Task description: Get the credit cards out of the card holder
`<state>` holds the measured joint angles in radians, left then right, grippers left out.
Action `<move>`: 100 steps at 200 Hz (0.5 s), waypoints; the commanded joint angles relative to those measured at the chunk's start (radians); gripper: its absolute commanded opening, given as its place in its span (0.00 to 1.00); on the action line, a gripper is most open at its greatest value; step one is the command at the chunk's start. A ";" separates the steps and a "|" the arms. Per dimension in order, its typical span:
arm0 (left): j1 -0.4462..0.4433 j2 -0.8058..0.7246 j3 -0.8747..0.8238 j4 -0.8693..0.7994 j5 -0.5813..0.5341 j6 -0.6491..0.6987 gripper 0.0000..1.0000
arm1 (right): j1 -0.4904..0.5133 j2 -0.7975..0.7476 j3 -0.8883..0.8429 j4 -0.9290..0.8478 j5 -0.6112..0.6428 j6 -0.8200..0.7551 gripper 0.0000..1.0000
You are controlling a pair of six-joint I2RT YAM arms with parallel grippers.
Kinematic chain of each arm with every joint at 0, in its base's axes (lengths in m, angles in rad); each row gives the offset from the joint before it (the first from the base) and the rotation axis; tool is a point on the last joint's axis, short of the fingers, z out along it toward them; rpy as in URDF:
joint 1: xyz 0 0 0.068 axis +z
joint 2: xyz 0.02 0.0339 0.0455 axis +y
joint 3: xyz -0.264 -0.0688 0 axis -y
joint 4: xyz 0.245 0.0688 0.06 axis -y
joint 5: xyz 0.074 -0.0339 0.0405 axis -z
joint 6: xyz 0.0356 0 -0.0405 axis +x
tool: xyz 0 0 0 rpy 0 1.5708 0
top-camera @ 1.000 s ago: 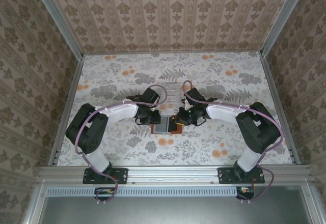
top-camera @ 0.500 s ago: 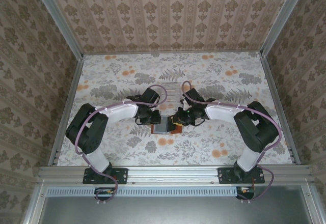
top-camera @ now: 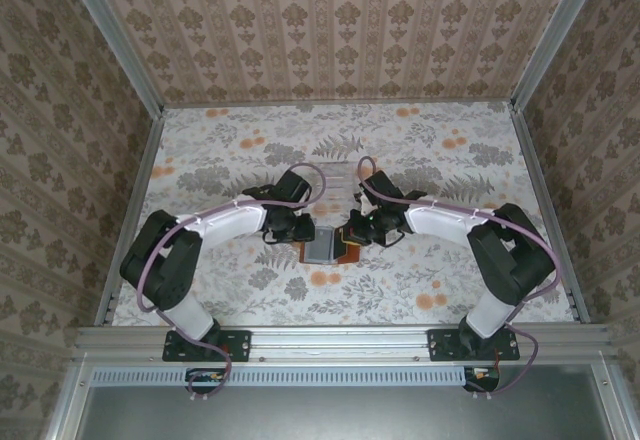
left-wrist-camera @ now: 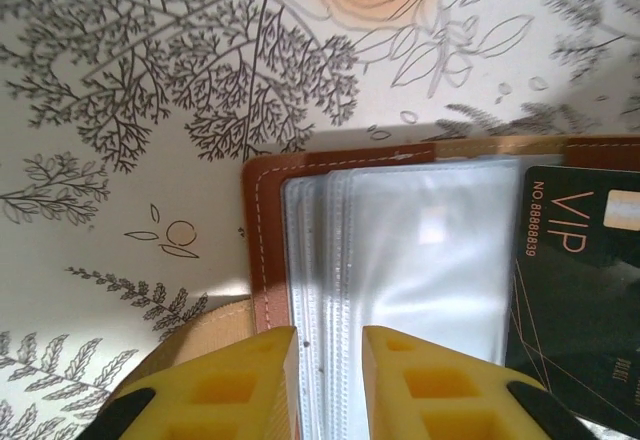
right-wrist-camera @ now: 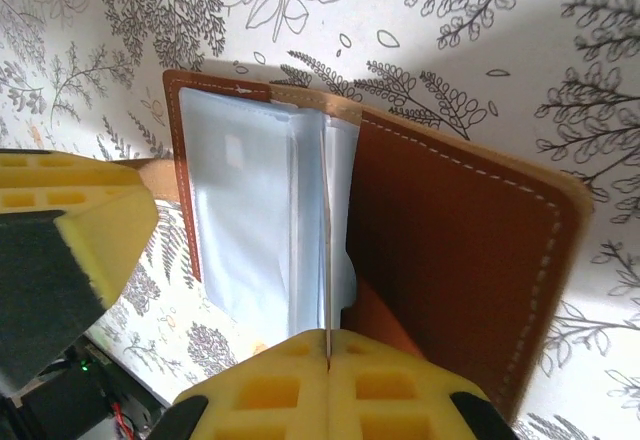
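Pinching the black card, right gripper (right-wrist-camera: 327,360) should draw it from the card holder (right-wrist-camera: 450,240); left gripper (left-wrist-camera: 330,360), slightly parted, stays at the holder's left edge.

Bright even light, glare on the card holder (left-wrist-camera: 420,260), soft shadows.

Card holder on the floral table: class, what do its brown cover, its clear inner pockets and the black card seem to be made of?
Reddish-brown folding cover: probably leather or an imitation, matt, with pale stitching along the edge. Clear inner pockets: thin glossy plastic film, translucent and catching glare. Black VIP card: likely stiff plastic, smooth, with gold print.
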<state>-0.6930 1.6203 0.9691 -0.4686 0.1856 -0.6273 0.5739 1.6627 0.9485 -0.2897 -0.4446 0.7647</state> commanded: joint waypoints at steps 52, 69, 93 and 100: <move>0.028 -0.093 -0.055 0.009 -0.013 -0.010 0.26 | -0.026 -0.049 0.217 -0.329 0.095 -0.446 0.00; 0.043 -0.111 -0.085 0.029 -0.015 -0.020 0.26 | -0.026 -0.026 0.300 -0.417 0.160 -0.595 0.00; 0.068 -0.133 -0.127 0.058 -0.011 -0.031 0.26 | -0.025 0.010 0.398 -0.494 0.192 -0.828 0.02; 0.073 -0.140 -0.142 0.068 -0.008 -0.033 0.26 | -0.024 0.023 0.425 -0.513 0.193 -0.898 0.03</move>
<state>-0.6430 1.5211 0.8688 -0.4358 0.1848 -0.6357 0.5495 1.6459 1.2858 -0.6510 -0.3161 0.1844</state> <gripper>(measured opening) 0.257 0.064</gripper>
